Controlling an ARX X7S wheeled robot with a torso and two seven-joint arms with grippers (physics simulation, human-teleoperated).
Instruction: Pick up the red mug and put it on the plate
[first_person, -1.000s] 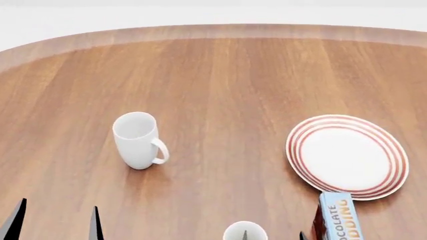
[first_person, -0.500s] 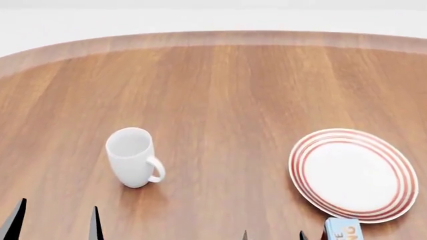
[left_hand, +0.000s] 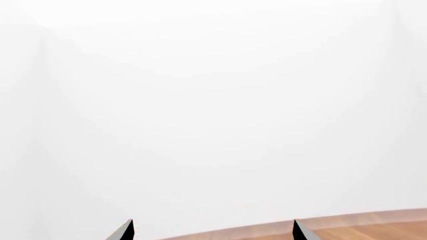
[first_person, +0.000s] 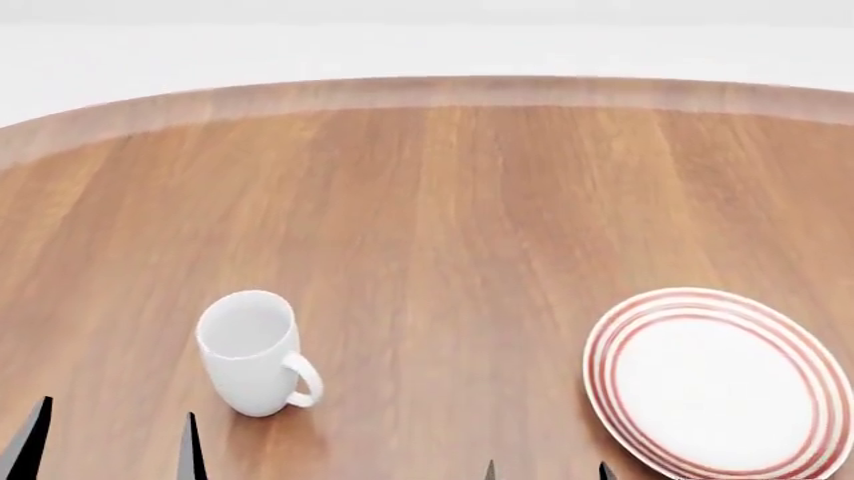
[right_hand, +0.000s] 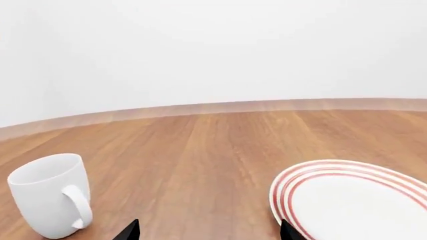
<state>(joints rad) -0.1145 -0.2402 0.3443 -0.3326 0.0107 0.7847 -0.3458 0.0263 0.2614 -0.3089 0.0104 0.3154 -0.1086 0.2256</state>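
Brown wooden round table (first_person: 467, 200) lies ahead of my parted, empty left gripper (first_person: 114, 445) and right gripper (first_person: 547, 470), plain white mug (first_person: 251, 352) between them, red-ringed white plate (first_person: 721, 385) just beyond the right.

The table (first_person: 467, 230) is wood, warm brown with long straight grain and a smooth, faintly satin finish; its rim is paler. The white mug (first_person: 248, 352) looks like glazed ceramic, smooth with a soft sheen. The plate (first_person: 721, 385) is likewise smooth, glossy white ceramic with painted red rings.
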